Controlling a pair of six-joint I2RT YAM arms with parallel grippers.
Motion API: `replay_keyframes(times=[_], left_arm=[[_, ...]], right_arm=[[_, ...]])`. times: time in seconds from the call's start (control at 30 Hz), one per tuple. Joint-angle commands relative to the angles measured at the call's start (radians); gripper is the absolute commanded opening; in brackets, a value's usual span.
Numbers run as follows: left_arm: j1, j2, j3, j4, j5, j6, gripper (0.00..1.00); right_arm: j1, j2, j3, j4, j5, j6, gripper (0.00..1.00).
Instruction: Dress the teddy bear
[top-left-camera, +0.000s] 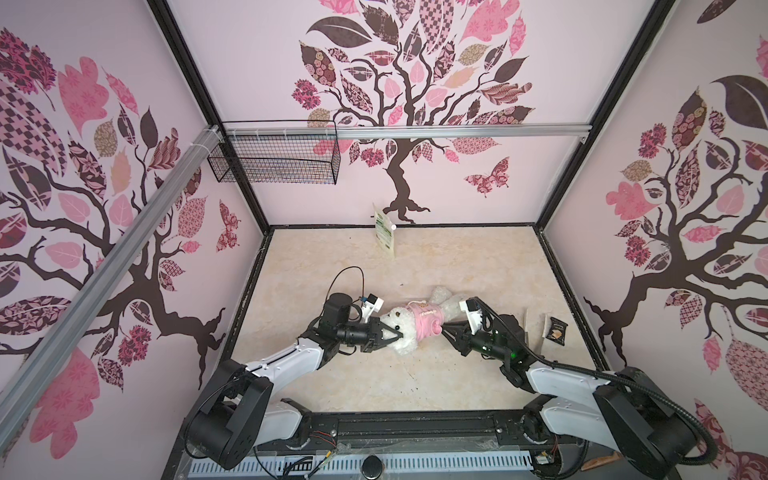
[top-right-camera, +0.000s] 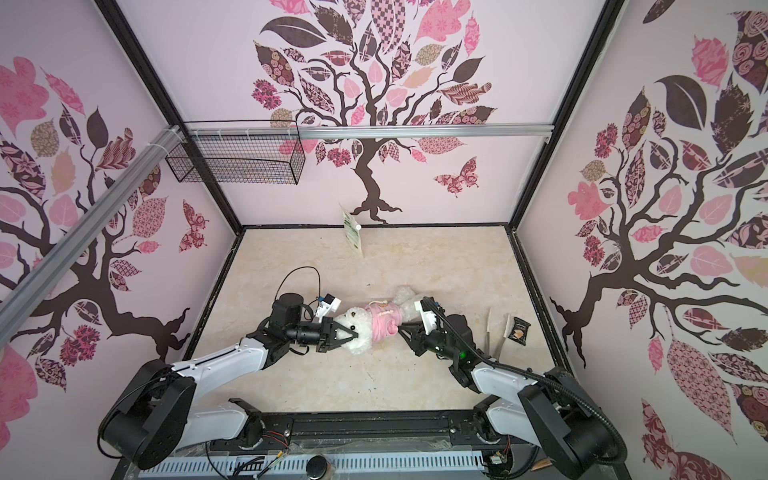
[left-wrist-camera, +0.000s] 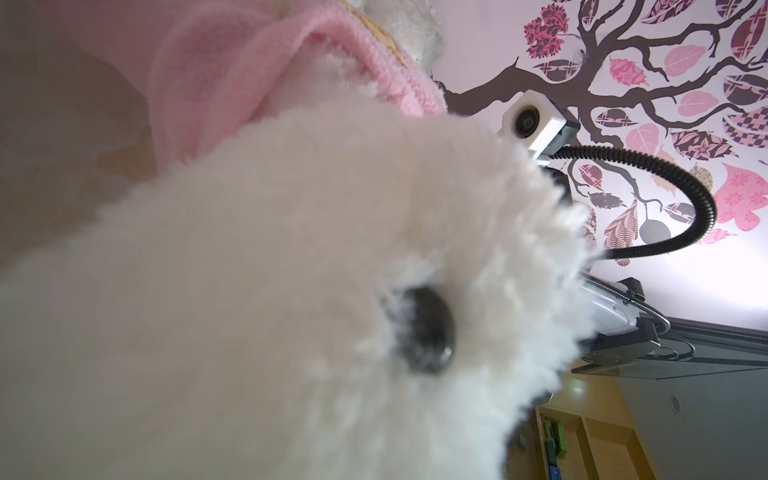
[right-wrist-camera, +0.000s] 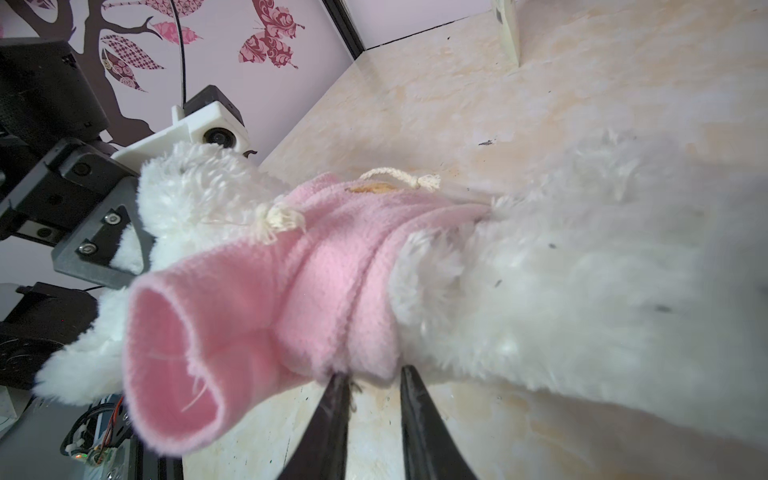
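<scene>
Lying crosswise, the fluffy white teddy bear (top-left-camera: 405, 328) pointed its head left, pinched by the left gripper (top-left-camera: 395, 332); the right gripper (right-wrist-camera: 370, 378) was narrowly parted at its pink knit top (right-wrist-camera: 291, 266).

Bear (top-left-camera: 409, 328) lies mid-table (top-left-camera: 374, 382). Left gripper (top-left-camera: 395, 332) at bear's head; right gripper (top-left-camera: 446, 331) at its waist. Packet (top-left-camera: 556, 330) right of bear; card (top-left-camera: 384, 230) behind it.
</scene>
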Motion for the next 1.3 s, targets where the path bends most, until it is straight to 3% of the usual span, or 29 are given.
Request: replay_keyframes(times=[0.0, 0.47, 0.67, 0.93, 1.03, 1.17, 1.27], left_arm=[[0.002, -0.003, 0.043, 0.011, 0.043, 0.04, 0.0], [0.001, -0.003, 0.05, -0.021, 0.046, 0.063, 0.0], [0.0, -0.003, 0.054, -0.049, 0.039, 0.081, 0.0], [-0.01, -0.031, 0.099, -0.354, -0.091, 0.254, 0.0], [-0.016, -0.022, 0.131, -0.466, -0.128, 0.325, 0.0], [-0.017, -0.016, 0.198, -0.665, -0.223, 0.456, 0.0], [-0.025, -0.006, 0.242, -0.786, -0.315, 0.537, 0.0]], right_arm=[[0.006, 0.043, 0.029, 0.074, -0.037, -0.014, 0.25], [0.005, 0.08, 0.089, 0.063, -0.105, -0.07, 0.25], [0.006, 0.067, 0.096, -0.014, -0.001, -0.063, 0.0], [-0.006, -0.084, 0.082, -0.252, 0.266, 0.008, 0.0], [-0.05, -0.116, 0.086, -0.319, 0.258, 0.051, 0.0], [-0.157, -0.121, 0.089, -0.352, 0.145, 0.106, 0.0], [-0.166, -0.121, 0.114, -0.398, 0.131, 0.104, 0.0]])
